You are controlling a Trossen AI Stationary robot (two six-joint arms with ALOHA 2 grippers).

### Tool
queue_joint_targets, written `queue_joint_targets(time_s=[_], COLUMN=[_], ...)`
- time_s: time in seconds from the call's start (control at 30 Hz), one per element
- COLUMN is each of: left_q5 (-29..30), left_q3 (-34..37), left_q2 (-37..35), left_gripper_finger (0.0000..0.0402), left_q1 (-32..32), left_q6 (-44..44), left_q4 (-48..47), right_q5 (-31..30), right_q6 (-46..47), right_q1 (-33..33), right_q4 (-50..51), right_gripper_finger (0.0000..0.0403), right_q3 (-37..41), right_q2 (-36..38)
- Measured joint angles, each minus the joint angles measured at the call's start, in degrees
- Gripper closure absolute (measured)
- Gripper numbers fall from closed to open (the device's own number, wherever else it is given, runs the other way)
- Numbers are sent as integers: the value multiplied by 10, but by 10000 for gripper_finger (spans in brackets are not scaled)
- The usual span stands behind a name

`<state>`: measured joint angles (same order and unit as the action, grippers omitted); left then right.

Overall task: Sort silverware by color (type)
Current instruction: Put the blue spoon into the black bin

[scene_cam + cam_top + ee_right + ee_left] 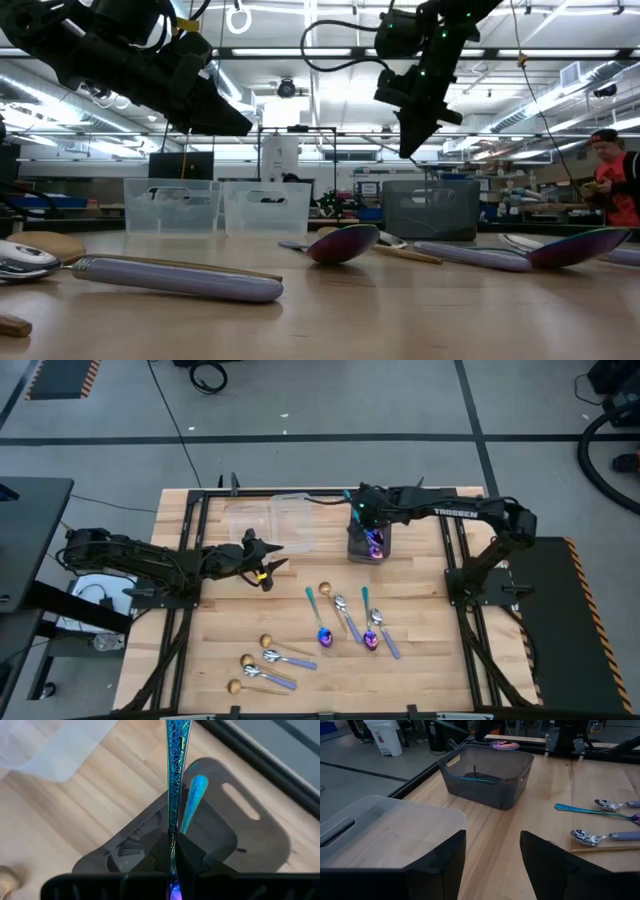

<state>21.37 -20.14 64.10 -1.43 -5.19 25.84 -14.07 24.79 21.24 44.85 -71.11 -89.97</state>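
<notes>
One iridescent blue-purple spoon with a patterned teal handle (173, 780) sits pinched between the fingers of the right gripper (172, 851), and we see it hanging over the dark grey plastic bin (250, 827), where a second teal-handled spoon (191, 800) already lies inside. In the high view we find that right gripper (372, 532) directly above the same bin (366, 547) at the far side of the light wooden table (430, 660). Nearer the front edge we count the loose spoons: two more iridescent ones (324, 628) among silver spoons with lavender handles (345, 615), and a cluster of gold-coloured spoons (247, 661) mixed with lavender-handled ones toward the left. Two clear plastic bins (270, 517) stand beside the grey bin. The left gripper (268, 558) hovers just in front of the clear bins, its jaws about half open and holding nothing, as we see from its wrist view. A person in a red top (612, 175) stands in the room behind
</notes>
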Motion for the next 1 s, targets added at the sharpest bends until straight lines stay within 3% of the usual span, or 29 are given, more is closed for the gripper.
queue_joint_targets(time_s=[0.57, 1.0], left_q5=[0, 0], left_q3=[0, 0], left_q2=[0, 0], left_gripper_finger=[208, 208], left_q1=[0, 0], left_q6=[0, -1], left_q4=[-7, -5], right_q5=[-34, -36], right_q6=[53, 98], right_q1=[-20, -17], right_q4=[-125, -136], right_gripper_finger=[389, 389], right_q3=[117, 169], right_q2=[-17, -17])
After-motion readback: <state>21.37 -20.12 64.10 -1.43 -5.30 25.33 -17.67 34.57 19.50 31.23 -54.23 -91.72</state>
